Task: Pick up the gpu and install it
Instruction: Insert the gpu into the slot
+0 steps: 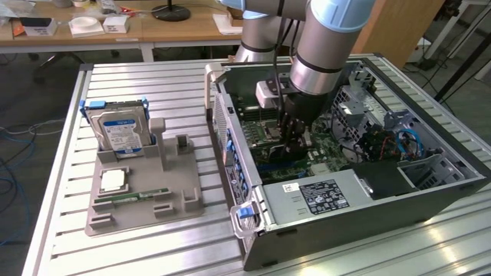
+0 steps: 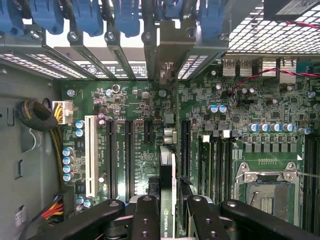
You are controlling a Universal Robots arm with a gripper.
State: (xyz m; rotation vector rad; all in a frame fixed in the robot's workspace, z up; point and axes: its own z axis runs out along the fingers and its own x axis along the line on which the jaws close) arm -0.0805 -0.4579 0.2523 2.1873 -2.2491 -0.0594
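Jaws: while lowered into the case (image 1: 429,190), the gripper (image 2: 167,210) is clamped on the gpu (image 2: 167,200).
Wrist view: gpu seen edge-on above the motherboard (image 2: 125,100).
Exterior view: drive (image 1: 119,129) left racked.

Even, bright overhead light fills the exterior view. The ribbed metal surface (image 1: 153,241) throws back pale glare streaks, strongest toward the near edge, and shadows under objects are soft and short. The open computer case (image 1: 429,190) is dimmer inside, its far corners falling dark. In the wrist view the motherboard (image 2: 125,115) is well lit and sharp, white light blows out between the blue clips (image 2: 90,20), and the black end effector (image 2: 167,220) looks slightly soft.
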